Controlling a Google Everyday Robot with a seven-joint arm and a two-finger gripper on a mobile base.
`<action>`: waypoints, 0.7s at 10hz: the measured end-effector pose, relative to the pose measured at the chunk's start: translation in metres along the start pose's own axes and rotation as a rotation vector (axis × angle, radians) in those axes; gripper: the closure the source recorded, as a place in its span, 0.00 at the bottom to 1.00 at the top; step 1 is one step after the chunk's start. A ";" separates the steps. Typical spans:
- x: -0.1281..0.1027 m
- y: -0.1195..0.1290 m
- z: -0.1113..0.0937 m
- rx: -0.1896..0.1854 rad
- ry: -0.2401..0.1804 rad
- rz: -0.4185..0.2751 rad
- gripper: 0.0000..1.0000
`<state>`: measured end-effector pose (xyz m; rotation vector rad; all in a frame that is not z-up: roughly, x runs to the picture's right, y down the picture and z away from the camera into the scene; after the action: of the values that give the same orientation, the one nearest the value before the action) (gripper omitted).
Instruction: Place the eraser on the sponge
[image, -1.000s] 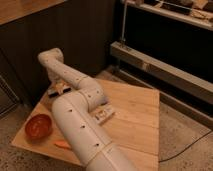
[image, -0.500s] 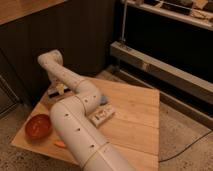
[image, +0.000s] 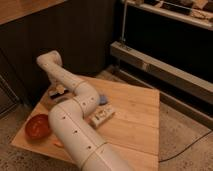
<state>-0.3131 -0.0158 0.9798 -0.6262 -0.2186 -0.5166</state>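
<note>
Tabletop (image: 135, 115); claw (image: 57, 91) far left, sponge (image: 103, 99) well apart

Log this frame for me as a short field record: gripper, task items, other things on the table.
gripper: gripper low over the far left corner of the square wooden table, on a white jointed arm
sponge: small flat blue sponge, mid-table, partly hidden behind the arm's elbow
eraser: cannot be told apart in this view
other: whitish oblong object just in front of the sponge; round red bowl at left
status: nothing visible on the sponge
</note>
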 end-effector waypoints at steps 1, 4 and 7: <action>0.005 -0.005 -0.020 0.017 0.017 0.010 1.00; 0.029 -0.015 -0.088 0.073 0.065 0.053 1.00; 0.038 -0.017 -0.137 0.119 0.001 0.128 1.00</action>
<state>-0.2835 -0.1256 0.8933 -0.5204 -0.2056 -0.3778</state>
